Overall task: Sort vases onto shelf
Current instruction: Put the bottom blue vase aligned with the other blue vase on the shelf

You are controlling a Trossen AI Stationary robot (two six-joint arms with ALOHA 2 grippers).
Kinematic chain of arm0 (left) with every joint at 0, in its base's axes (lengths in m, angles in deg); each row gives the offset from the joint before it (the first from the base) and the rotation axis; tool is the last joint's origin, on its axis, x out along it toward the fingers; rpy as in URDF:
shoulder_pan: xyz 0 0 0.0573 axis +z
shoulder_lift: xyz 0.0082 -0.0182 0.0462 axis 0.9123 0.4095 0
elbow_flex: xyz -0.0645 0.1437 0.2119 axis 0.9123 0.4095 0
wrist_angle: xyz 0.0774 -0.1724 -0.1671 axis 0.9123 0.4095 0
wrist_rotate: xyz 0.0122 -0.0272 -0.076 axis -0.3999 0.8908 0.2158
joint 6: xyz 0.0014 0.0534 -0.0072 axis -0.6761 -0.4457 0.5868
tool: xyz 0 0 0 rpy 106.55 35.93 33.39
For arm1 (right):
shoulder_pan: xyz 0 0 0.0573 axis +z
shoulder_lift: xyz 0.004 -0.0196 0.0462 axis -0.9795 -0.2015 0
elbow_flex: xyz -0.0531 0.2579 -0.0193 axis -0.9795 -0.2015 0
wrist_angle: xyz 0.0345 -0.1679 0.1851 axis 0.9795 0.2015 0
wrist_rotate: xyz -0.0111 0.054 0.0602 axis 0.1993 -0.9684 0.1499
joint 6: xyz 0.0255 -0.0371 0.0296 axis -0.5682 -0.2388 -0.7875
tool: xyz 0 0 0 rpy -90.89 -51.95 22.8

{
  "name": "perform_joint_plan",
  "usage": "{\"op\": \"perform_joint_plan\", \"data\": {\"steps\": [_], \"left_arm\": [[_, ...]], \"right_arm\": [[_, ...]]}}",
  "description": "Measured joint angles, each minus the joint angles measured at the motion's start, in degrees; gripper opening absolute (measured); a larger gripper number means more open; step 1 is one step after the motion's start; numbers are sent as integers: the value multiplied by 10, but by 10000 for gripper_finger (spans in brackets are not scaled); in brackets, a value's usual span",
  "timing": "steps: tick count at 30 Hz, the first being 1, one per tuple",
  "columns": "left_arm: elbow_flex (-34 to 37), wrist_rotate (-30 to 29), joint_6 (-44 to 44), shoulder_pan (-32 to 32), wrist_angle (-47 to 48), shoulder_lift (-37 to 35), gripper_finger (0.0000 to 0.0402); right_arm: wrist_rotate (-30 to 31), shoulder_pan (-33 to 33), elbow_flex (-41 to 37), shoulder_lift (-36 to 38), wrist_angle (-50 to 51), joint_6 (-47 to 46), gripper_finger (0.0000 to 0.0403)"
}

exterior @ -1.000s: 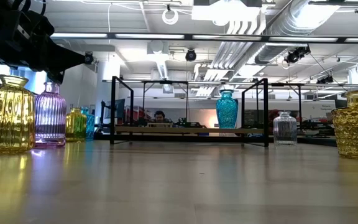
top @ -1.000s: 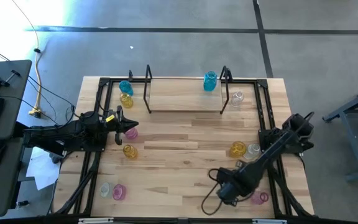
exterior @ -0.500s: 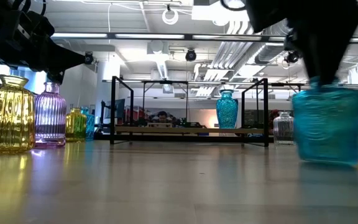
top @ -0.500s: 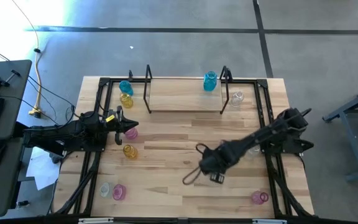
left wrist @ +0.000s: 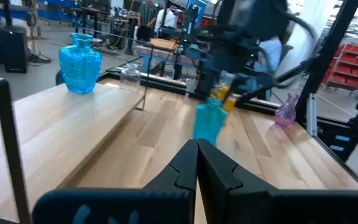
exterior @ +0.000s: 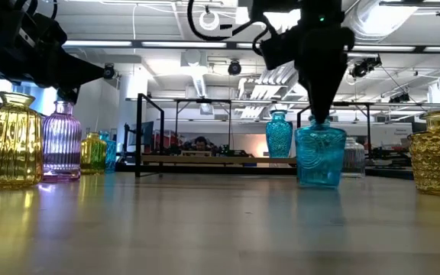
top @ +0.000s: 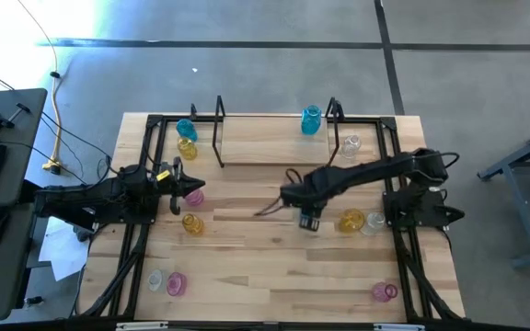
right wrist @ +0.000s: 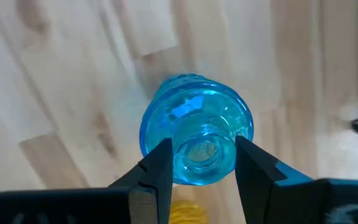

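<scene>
A: What changed in the last second?

B: The right gripper (right wrist: 197, 163) has swung from the near right corner of the table (top: 274, 285) in to the middle, carrying a cyan vase (right wrist: 196, 130). Its jaws are partly closed on the vase's neck, one finger on each side, the round body hanging below them. In the low view the vase (exterior: 320, 156) is upright, its base at or just above the wood; I cannot tell which.

A: And for the task?

B: I judge it mid-transport. The shelf (top: 274, 152) lies beyond the jaws, well apart from them, with one blue vase (top: 311, 120) already at its right end and a clear vase (top: 351, 144) beside the right post. The rest are unsorted.

A: The left gripper?

B: The left gripper (left wrist: 197, 163) has stayed put, fingers pressed fully together on nothing. A pink vase (top: 192, 195) sits right at its tip and a yellow vase (top: 191, 222) just beside it.

A: Materials?

B: Translucent glass with a textured surface on a bulbous body, narrowing to a short neck with an open mouth. Glassy and rigid, so I'd expect the neck grip to be slippery. The table is pale planked wood; the shelf is the same wood, framed in thin black rods.
</scene>
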Motion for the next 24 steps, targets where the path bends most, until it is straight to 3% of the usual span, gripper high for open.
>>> {"op": "perform_joint_plan", "data": {"steps": [18, 24], "left_arm": [[0, -87, -37, -13, -15, 17, 0], [-17, -83, -49, 10, -37, 17, 0]], "right_arm": [[7, -99, 0, 0, -35, 125, 108], [13, -124, 0, 0, -44, 168, 108]]}}
